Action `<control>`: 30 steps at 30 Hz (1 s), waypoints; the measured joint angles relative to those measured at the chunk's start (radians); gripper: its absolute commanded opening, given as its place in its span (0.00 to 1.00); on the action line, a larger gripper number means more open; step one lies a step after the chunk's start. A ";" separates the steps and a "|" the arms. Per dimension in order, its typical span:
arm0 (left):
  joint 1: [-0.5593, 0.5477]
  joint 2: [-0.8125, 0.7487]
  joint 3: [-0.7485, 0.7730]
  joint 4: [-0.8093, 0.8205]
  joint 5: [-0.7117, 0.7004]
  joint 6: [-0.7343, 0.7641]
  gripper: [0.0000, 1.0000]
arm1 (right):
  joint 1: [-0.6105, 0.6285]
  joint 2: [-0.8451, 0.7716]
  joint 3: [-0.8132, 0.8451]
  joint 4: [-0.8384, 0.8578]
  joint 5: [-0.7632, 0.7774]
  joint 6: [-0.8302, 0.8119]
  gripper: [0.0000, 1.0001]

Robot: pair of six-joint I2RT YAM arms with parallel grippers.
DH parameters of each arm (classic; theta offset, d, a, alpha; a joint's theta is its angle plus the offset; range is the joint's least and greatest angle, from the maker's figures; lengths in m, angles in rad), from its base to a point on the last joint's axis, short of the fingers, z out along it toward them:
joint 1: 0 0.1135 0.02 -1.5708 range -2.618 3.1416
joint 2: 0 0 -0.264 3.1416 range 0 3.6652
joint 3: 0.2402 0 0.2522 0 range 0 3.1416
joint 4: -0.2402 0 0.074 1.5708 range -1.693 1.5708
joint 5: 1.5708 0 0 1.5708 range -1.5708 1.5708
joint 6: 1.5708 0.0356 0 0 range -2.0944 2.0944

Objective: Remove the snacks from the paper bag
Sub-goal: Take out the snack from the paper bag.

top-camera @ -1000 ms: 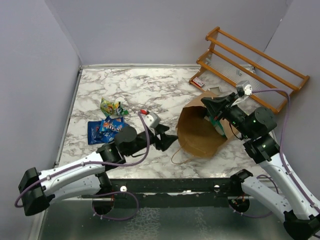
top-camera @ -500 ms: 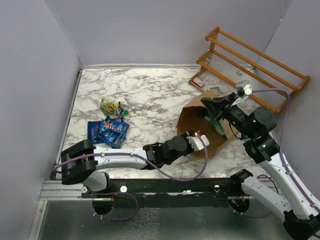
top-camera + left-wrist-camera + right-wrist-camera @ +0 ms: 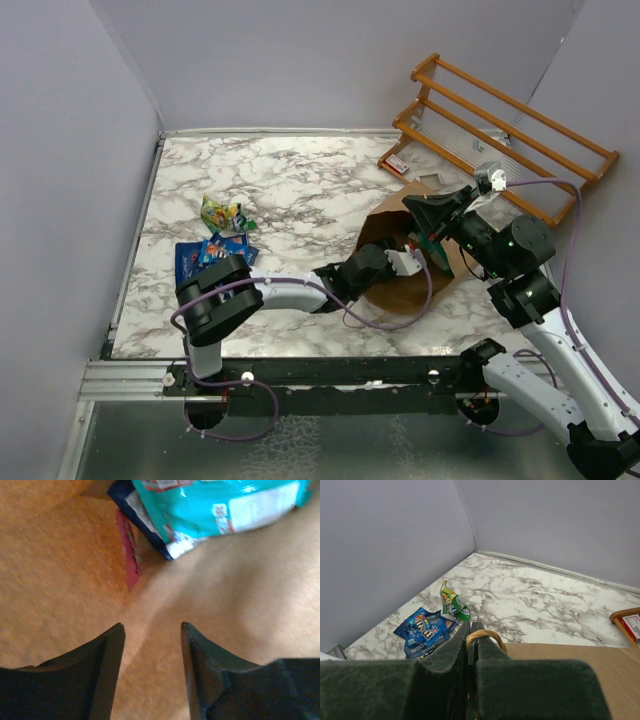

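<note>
The brown paper bag (image 3: 434,288) lies on its side, mouth toward the left. My right gripper (image 3: 470,626) is shut on the bag's twisted loop handle (image 3: 489,634) and holds the upper edge up. Reaching deep into the bag, my left gripper (image 3: 152,626) is open with only brown paper between its fingers. Just beyond it lie snacks: a teal packet (image 3: 225,505), a dark blue one (image 3: 131,499) and a thin red-pink one (image 3: 129,555). Out on the marble, a green packet (image 3: 222,214) and blue packets (image 3: 215,255) lie at the left.
A wooden slatted rack (image 3: 500,120) leans at the back right, with a small red and white box (image 3: 397,165) at its foot. Grey walls close in the table on three sides. The left arm's cable (image 3: 385,322) loops in front of the bag.
My left arm has swung from the marble beside the bag into its mouth and gone deeper. Its jaws have narrowed somewhat. The right gripper has kept its hold on the handle.
</note>
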 measured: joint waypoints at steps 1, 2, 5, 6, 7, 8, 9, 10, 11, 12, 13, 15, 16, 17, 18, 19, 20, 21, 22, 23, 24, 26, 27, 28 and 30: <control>0.014 0.013 0.018 0.006 0.005 0.001 0.56 | 0.000 -0.001 0.000 0.000 0.000 0.000 0.02; 0.026 0.025 0.036 0.012 0.011 0.004 0.57 | 0.000 -0.002 0.000 0.000 0.000 0.000 0.02; 0.044 0.060 0.087 0.042 0.029 0.016 0.59 | 0.000 -0.006 0.000 0.000 0.000 0.000 0.02; 0.047 0.076 0.107 0.048 0.032 0.021 0.60 | 0.000 -0.008 0.000 0.000 0.000 0.000 0.02; 0.048 0.096 0.132 0.053 0.034 0.030 0.61 | 0.000 -0.010 0.000 0.000 0.000 0.000 0.02; 0.048 0.109 0.147 0.055 0.034 0.035 0.63 | 0.000 -0.010 0.000 0.000 0.000 0.000 0.02; 0.049 0.124 0.162 0.058 0.034 0.041 0.63 | 0.000 -0.010 0.000 0.000 -0.001 0.000 0.02; 0.051 0.140 0.177 0.063 0.034 0.047 0.64 | 0.000 -0.010 0.000 0.000 -0.001 0.000 0.02; 0.054 0.154 0.188 0.071 0.034 0.053 0.64 | 0.000 -0.010 0.000 0.000 -0.001 0.000 0.02; 0.057 0.167 0.197 0.078 0.034 0.058 0.64 | 0.000 -0.010 0.000 0.000 -0.001 0.001 0.02; 0.060 0.182 0.203 0.093 0.031 0.067 0.65 | 0.000 -0.010 0.000 0.000 -0.002 0.001 0.02; 0.065 0.212 0.216 0.134 0.011 0.097 0.67 | 0.000 -0.011 0.000 0.000 -0.003 0.001 0.02; 0.067 0.231 0.223 0.160 -0.003 0.111 0.67 | 0.000 -0.011 0.000 0.000 -0.003 0.001 0.02; 0.071 0.255 0.233 0.189 -0.023 0.134 0.67 | 0.000 -0.011 0.000 0.000 -0.003 0.002 0.02; 0.073 0.275 0.241 0.214 -0.037 0.153 0.67 | 0.000 -0.011 0.000 0.000 -0.003 0.002 0.02; 0.079 0.302 0.254 0.237 -0.048 0.174 0.67 | 0.000 -0.011 0.000 0.000 -0.003 0.003 0.02; 0.084 0.325 0.267 0.255 -0.053 0.188 0.66 | 0.000 -0.011 0.000 0.000 -0.003 0.004 0.02; 0.090 0.348 0.278 0.270 -0.053 0.199 0.65 | 0.000 -0.011 0.000 0.000 -0.003 0.004 0.02; 0.096 0.367 0.291 0.281 -0.053 0.207 0.62 | 0.000 -0.011 0.000 0.000 -0.003 0.006 0.02; 0.103 0.386 0.307 0.289 -0.052 0.211 0.58 | 0.000 -0.011 0.000 0.000 -0.003 0.008 0.02; 0.111 0.409 0.333 0.290 -0.050 0.217 0.55 | 0.000 -0.011 0.000 0.000 -0.003 0.008 0.02; 0.125 0.442 0.381 0.291 -0.044 0.228 0.48 | -0.001 -0.011 0.000 -0.002 -0.003 0.008 0.02; 0.131 0.451 0.396 0.292 -0.040 0.231 0.45 | -0.001 -0.010 0.000 -0.005 -0.001 0.008 0.02; 0.134 0.453 0.403 0.292 -0.033 0.233 0.41 | -0.001 -0.009 0.000 -0.007 -0.001 0.008 0.02; 0.140 0.453 0.407 0.293 -0.017 0.232 0.27 | -0.001 -0.007 0.000 -0.010 0.000 0.008 0.02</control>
